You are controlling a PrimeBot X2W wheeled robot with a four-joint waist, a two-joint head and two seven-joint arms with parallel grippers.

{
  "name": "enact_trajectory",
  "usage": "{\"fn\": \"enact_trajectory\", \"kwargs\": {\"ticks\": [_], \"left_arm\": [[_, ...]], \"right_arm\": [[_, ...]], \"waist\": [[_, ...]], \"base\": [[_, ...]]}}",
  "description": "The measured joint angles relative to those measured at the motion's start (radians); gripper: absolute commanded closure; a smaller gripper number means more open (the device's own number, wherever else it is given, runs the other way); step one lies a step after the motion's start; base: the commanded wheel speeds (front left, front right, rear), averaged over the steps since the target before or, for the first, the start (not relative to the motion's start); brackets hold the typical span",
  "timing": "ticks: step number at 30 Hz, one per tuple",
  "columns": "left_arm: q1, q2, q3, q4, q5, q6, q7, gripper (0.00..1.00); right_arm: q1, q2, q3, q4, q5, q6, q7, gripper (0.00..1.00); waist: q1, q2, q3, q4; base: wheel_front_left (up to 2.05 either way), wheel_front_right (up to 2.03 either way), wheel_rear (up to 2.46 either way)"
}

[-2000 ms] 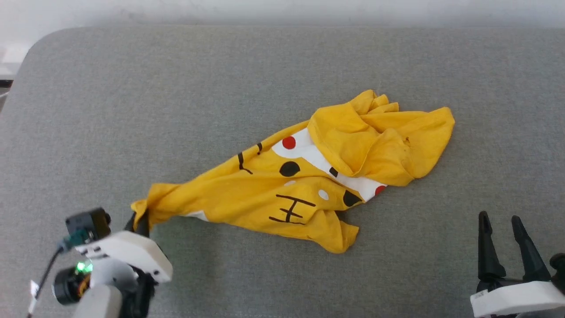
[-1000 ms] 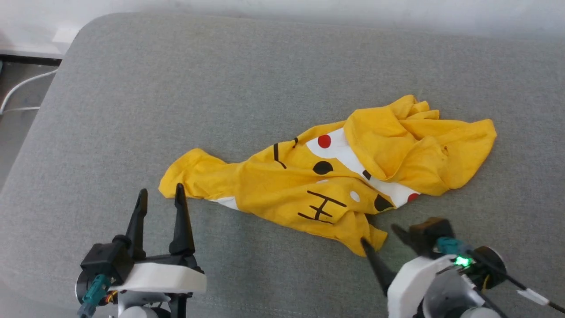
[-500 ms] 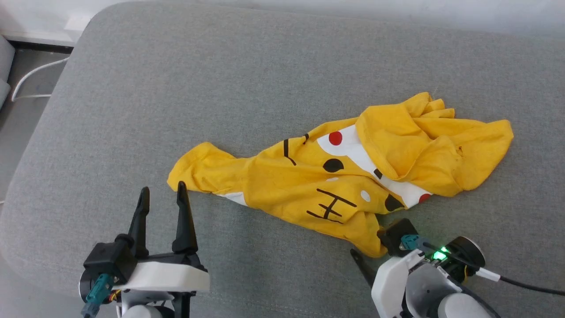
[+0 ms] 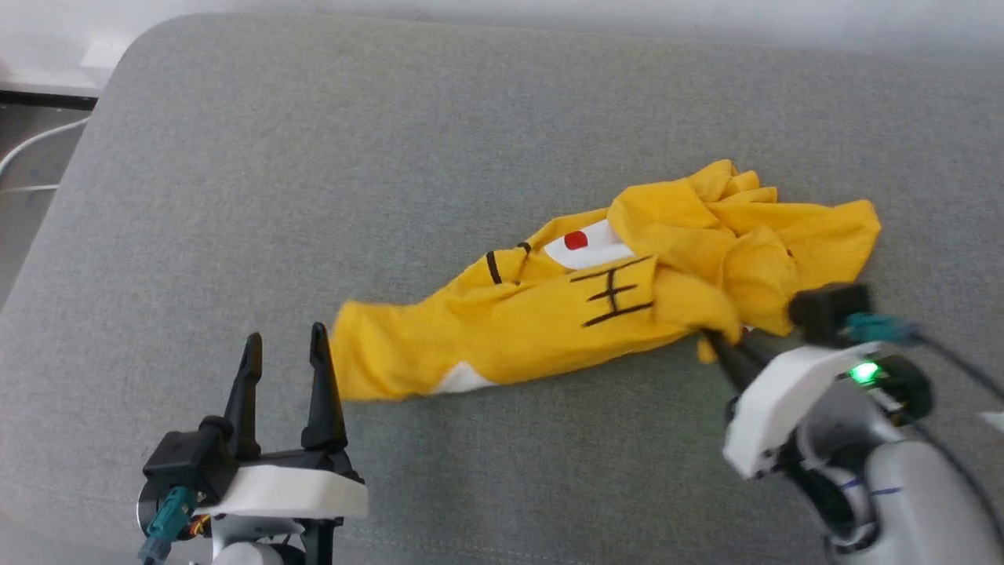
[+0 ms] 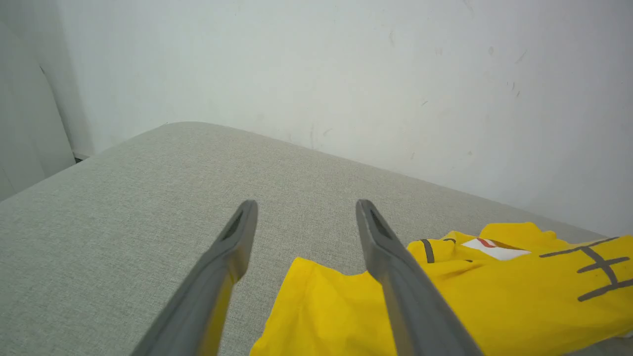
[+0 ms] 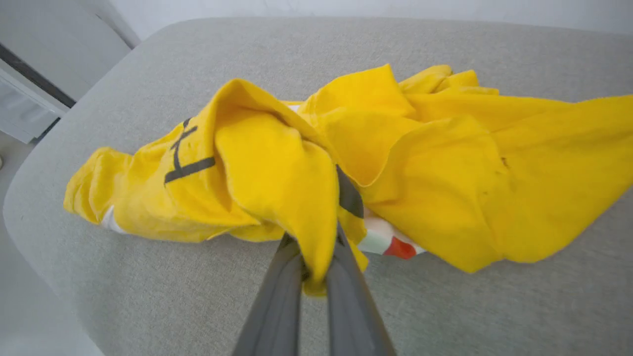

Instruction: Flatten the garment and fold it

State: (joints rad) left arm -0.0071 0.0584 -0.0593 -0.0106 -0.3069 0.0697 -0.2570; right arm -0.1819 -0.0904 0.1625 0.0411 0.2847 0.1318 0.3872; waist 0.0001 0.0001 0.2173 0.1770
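The garment (image 4: 549, 329) lay crumpled on the grey fabric-covered bench (image 4: 314, 157), stretched from its bunched far-right end towards the near left. A red dot (image 4: 576, 240) sat on a white patch near its middle, with a black H-shaped mark (image 4: 616, 294) just beside it and a smaller white patch (image 4: 463, 380) at the near edge.

The right gripper (image 4: 715, 343) was pressed together on a fold of the yellow cloth at the garment's near right edge. In the right wrist view its two dark fingers (image 6: 277, 296) met with the fabric pinched between them, and the gripper (image 6: 316, 257) held that fold raised off the bench while the rest of the garment (image 6: 494, 163) draped down to either side.

The left gripper (image 4: 285, 336) stood spread, holding nothing, fingers pointing away from the robot. Its right finger tip was just beside the garment's near left end, though it was not touching the cloth. In the left wrist view the gripper (image 5: 305, 205) showed the garment's left end between its fingers, the rest (image 5: 474, 296) lay to the right behind one finger, and a pale wall (image 5: 296, 74) rose beyond.
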Motion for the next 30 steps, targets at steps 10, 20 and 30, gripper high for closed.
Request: {"fn": "enact_trajectory", "kwargs": {"ticks": [10, 20, 30], "left_arm": [[0.000, -0.002, -0.005, 0.021, 0.001, -0.016, 0.000, 0.00], [0.002, -0.003, -0.001, 0.039, 0.010, -0.021, 0.000, 0.00], [0.005, -0.003, -0.010, 0.047, 0.019, -0.026, 0.000, 0.00]], "right_arm": [[0.183, -0.003, -0.429, -0.134, 0.018, 0.000, 0.233, 1.00], [0.280, 0.036, -0.490, -0.021, -0.012, 0.000, 0.162, 0.30], [0.207, 0.036, -0.477, -0.205, -0.018, 0.000, 0.125, 0.00]], "waist": [[-0.0001, 0.0000, -0.015, -0.012], [-0.0001, 0.0000, -0.033, -0.023], [-0.0001, 0.0000, -0.050, -0.034]], "base": [[0.00, 0.00, 0.00], [0.00, 0.00, 0.00], [0.00, 0.00, 0.00]]}}
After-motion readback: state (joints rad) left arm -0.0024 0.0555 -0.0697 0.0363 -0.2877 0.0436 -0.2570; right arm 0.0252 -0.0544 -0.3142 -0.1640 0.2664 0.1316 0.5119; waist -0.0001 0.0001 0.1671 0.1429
